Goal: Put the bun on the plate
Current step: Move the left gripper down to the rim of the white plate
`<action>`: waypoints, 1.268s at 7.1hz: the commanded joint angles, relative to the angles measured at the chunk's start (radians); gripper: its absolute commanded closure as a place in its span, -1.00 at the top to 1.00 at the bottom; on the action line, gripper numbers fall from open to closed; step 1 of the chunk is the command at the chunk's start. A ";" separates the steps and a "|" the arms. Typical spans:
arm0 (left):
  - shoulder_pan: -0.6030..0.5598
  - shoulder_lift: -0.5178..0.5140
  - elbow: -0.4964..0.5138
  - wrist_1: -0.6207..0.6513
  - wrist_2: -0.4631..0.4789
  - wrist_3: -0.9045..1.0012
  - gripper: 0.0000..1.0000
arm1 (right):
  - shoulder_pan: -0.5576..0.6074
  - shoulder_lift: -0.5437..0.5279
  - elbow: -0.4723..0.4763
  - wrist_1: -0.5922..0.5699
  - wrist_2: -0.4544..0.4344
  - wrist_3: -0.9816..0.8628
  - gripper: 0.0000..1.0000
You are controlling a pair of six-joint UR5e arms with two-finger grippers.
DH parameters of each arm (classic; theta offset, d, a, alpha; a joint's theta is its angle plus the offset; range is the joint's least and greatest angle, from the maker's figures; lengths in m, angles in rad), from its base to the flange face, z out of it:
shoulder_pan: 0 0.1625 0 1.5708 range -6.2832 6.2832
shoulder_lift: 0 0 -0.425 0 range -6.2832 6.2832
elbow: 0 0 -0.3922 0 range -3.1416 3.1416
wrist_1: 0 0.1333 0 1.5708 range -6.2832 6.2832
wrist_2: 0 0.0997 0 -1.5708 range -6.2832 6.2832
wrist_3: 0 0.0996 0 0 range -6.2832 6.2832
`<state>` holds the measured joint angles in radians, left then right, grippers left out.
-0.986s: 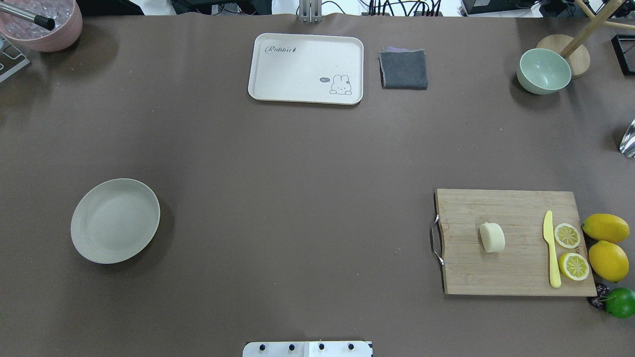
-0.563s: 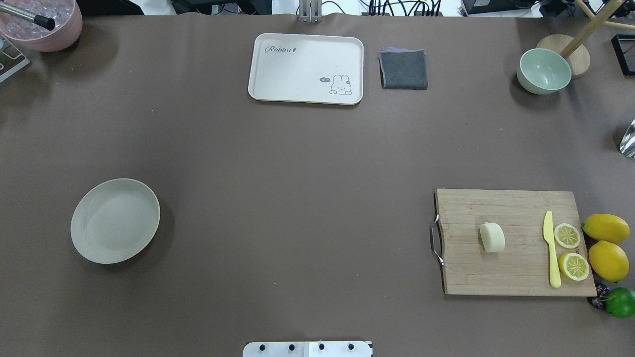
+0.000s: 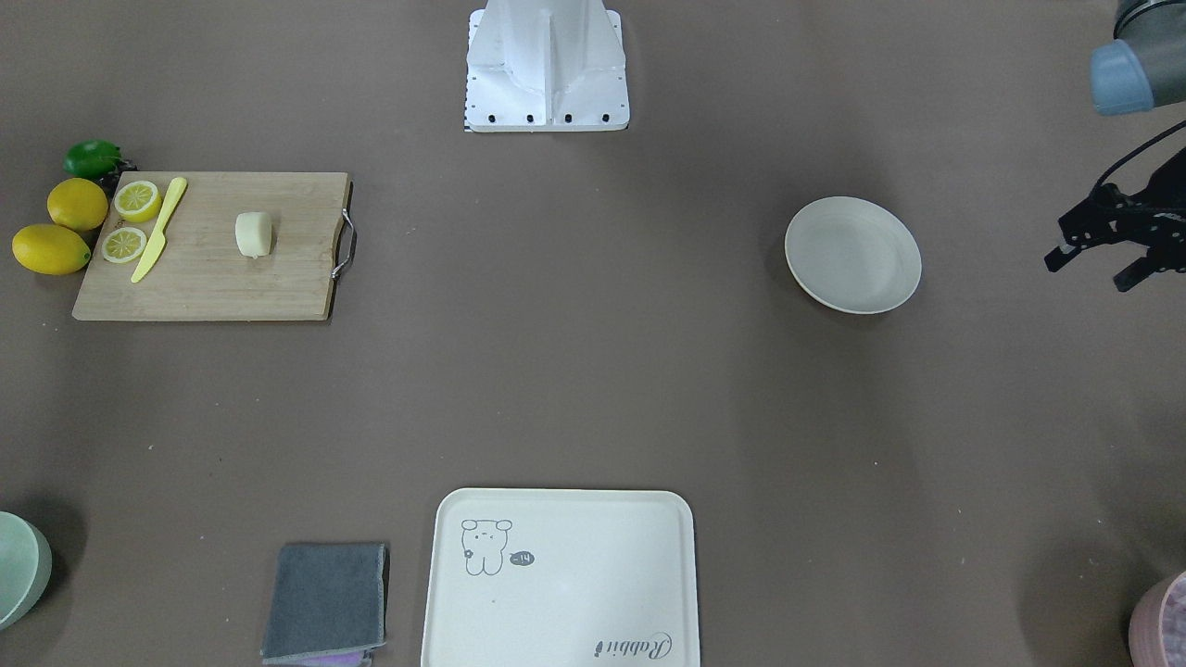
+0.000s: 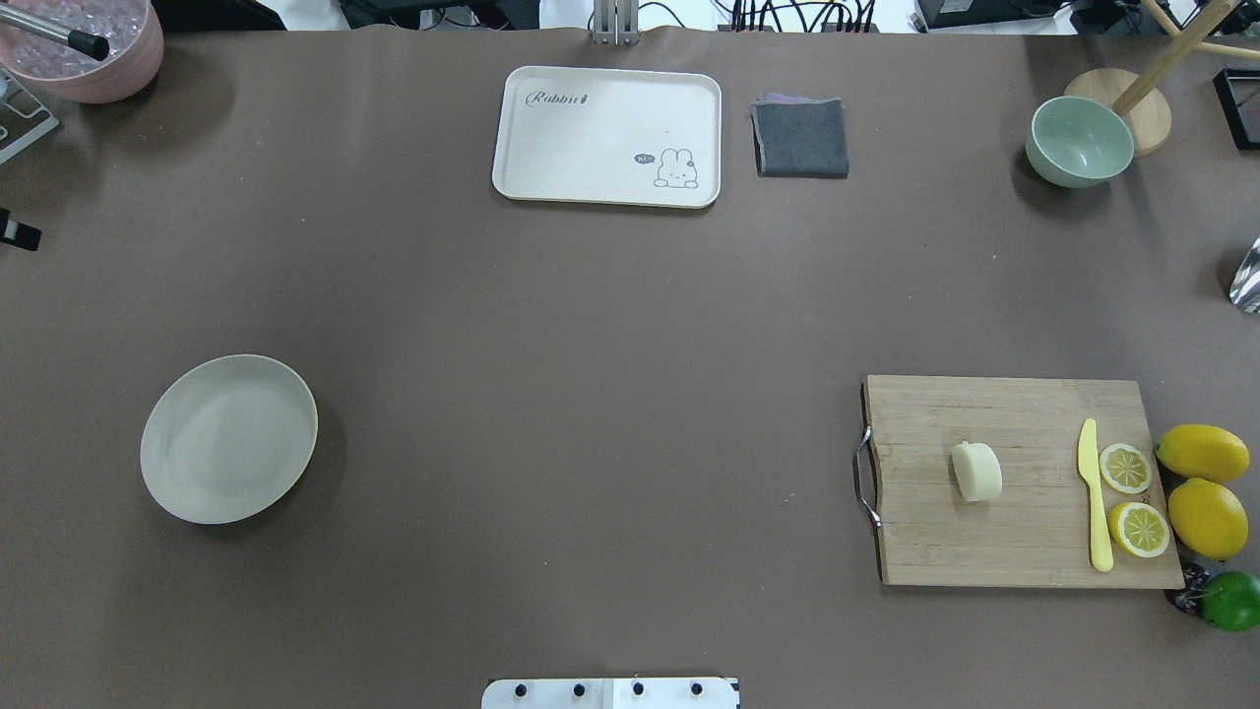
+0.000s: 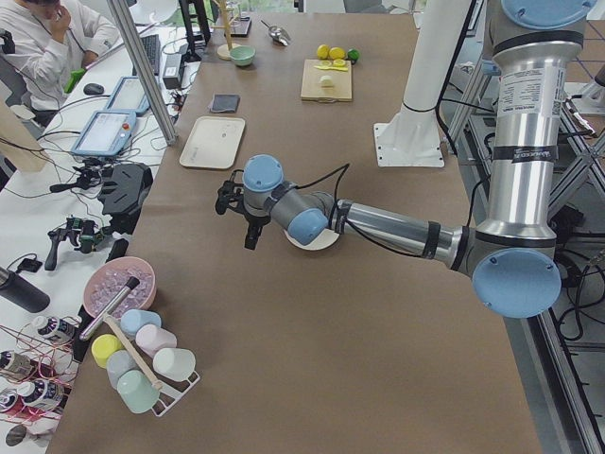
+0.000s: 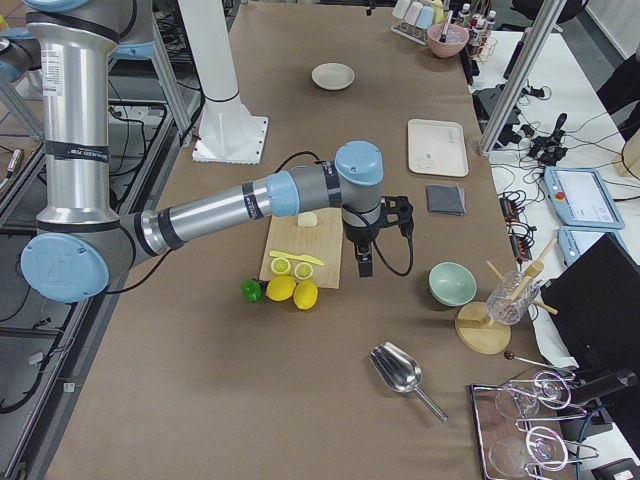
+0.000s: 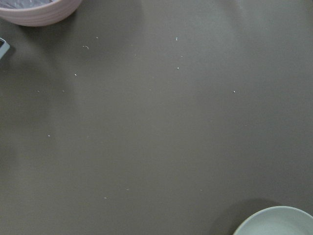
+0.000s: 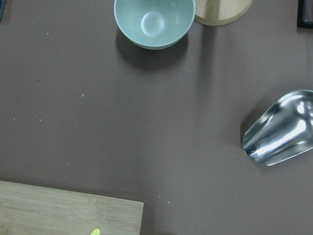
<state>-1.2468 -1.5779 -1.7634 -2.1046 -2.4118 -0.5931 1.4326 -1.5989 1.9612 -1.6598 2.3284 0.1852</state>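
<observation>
The bun (image 4: 976, 471) is a small cream block lying near the middle of a wooden cutting board (image 4: 1024, 423) at the right; it also shows in the front view (image 3: 253, 233). The off-white round plate (image 4: 228, 438) sits at the left with nothing in it, and its rim (image 7: 276, 223) shows in the left wrist view. My left gripper (image 3: 1091, 269) hangs open and holds nothing, out past the plate's outer side. My right gripper (image 6: 365, 255) shows only in the right side view, over the table just beyond the board; it is open.
On the board lie a yellow knife (image 4: 1095, 497) and two lemon halves (image 4: 1125, 468); whole lemons (image 4: 1203, 453) and a lime (image 4: 1230, 601) sit beside it. At the back are a cream tray (image 4: 606, 136), a grey cloth (image 4: 801, 138), a green bowl (image 4: 1079, 141) and a pink bowl (image 4: 89, 49). A metal scoop (image 8: 281, 129) lies at the right.
A black tip of my left gripper has come into the overhead view at the left edge. The bun, plate and board have not moved.
</observation>
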 commanded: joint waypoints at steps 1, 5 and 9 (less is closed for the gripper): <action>0.116 -0.001 0.004 -0.087 0.016 -0.173 0.96 | -0.079 0.051 -0.001 0.000 -0.004 0.125 1.00; 0.269 0.033 0.129 -0.266 0.115 -0.332 0.83 | -0.199 0.056 -0.008 0.193 -0.050 0.370 1.00; 0.398 0.067 0.306 -0.693 0.138 -0.564 0.68 | -0.199 0.053 -0.010 0.227 -0.052 0.365 1.00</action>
<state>-0.8803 -1.5193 -1.4847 -2.6932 -2.2755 -1.0771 1.2339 -1.5459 1.9523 -1.4426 2.2777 0.5514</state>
